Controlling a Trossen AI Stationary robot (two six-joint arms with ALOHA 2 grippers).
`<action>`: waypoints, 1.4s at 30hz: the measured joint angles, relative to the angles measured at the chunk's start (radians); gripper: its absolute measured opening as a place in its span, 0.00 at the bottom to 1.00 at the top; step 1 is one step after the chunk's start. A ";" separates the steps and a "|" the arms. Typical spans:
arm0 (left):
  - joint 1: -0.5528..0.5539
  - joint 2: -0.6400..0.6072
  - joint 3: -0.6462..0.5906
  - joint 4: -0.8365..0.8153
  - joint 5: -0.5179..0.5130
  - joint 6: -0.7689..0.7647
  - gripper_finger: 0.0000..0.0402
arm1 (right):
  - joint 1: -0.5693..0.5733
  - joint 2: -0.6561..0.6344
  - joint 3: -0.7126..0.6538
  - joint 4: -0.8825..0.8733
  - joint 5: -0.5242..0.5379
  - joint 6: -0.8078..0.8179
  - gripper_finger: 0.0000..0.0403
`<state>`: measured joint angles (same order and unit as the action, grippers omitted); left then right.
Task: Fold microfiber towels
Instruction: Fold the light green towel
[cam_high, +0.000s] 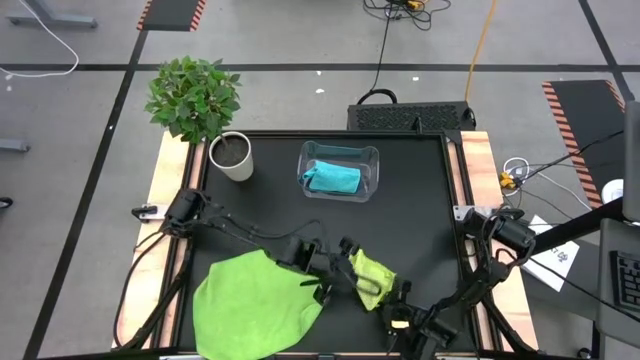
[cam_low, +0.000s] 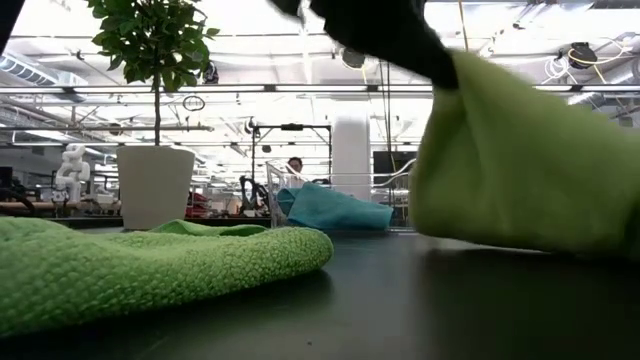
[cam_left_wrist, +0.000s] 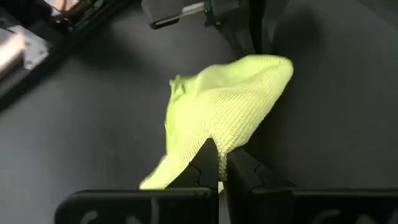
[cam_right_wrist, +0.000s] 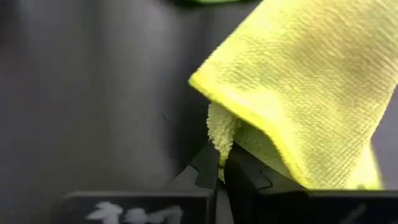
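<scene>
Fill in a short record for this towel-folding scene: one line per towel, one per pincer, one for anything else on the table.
pale yellow-green towel: lifted at the table's near middle, pinched by both pincers
bright green towel: spread loosely at near left, unheld
turquoise towel: inside the clear bin
left pincer: shut on the pale towel's edge
right pincer: shut on the same towel
other: potted plant at far left
</scene>
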<state>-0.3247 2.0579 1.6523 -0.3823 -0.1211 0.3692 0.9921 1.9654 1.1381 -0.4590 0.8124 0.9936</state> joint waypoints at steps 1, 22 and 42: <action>0.009 0.000 0.023 -0.026 0.037 -0.023 0.01 | 0.005 -0.011 0.000 0.010 0.003 -0.001 0.02; 0.007 0.000 0.044 -0.156 0.200 -0.199 0.01 | 0.120 -0.111 0.000 0.179 0.133 -0.311 0.07; 0.095 0.000 0.044 -0.266 0.276 -0.272 0.01 | -0.179 -0.110 -0.434 0.867 -0.128 -0.506 0.00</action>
<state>-0.2300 2.0579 1.6958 -0.6486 0.1553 0.0976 0.8127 1.8553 0.7045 0.4077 0.6842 0.4876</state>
